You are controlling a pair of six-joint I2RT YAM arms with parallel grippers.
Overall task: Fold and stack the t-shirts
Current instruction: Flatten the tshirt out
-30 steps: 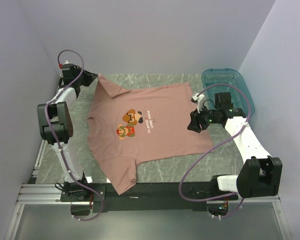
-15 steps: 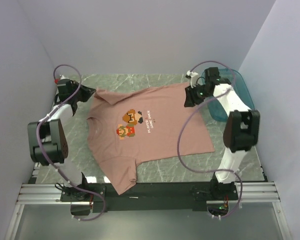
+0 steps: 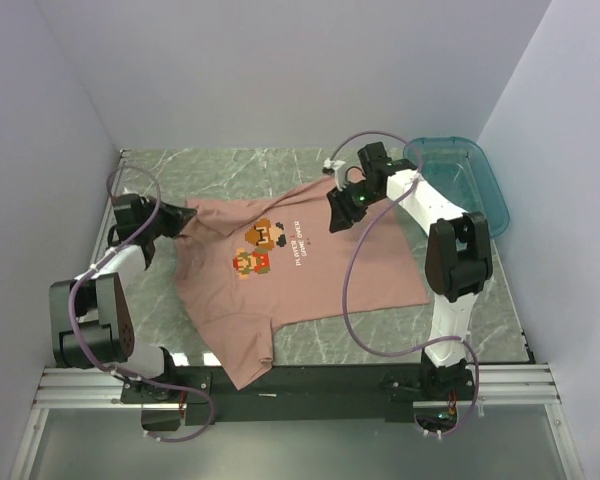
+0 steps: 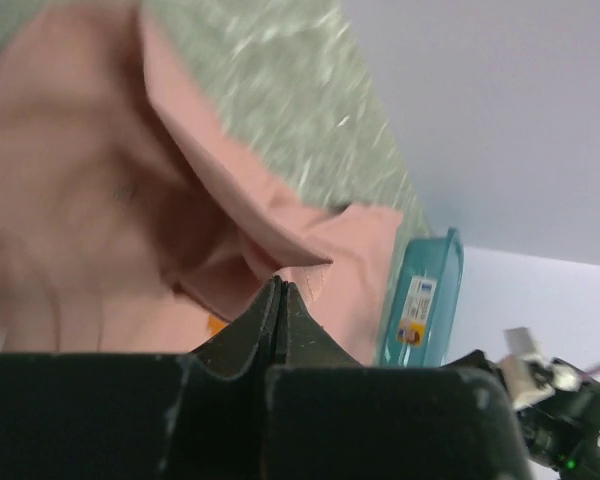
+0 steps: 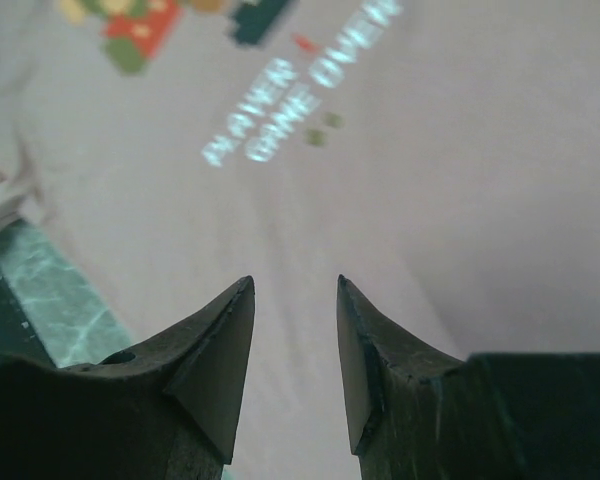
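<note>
One salmon-pink t-shirt [image 3: 300, 285] lies print-up on the grey marble table [image 3: 230, 170], its pixel-character print [image 3: 263, 245] near the middle. My left gripper [image 3: 183, 218] is shut on the far sleeve's edge and holds it folded in over the shirt's left side; in the left wrist view the closed tips [image 4: 280, 286] pinch a pink fold [image 4: 230, 225]. My right gripper [image 3: 338, 212] is open and empty, low over the shirt's far right part. In the right wrist view its tips [image 5: 295, 285] hover above pink cloth [image 5: 470, 150], the white lettering [image 5: 290, 90] just beyond.
A teal plastic tub [image 3: 462, 178] stands at the far right corner and also shows in the left wrist view [image 4: 420, 300]. The shirt's near sleeve [image 3: 245, 365] hangs over the table's front edge onto the black rail. Walls close in the back and both sides.
My left gripper has pulled the far sleeve from the back left corner toward the near side, folding it in. My right gripper swung from the shirt's right edge to the back, then left over the shirt.
</note>
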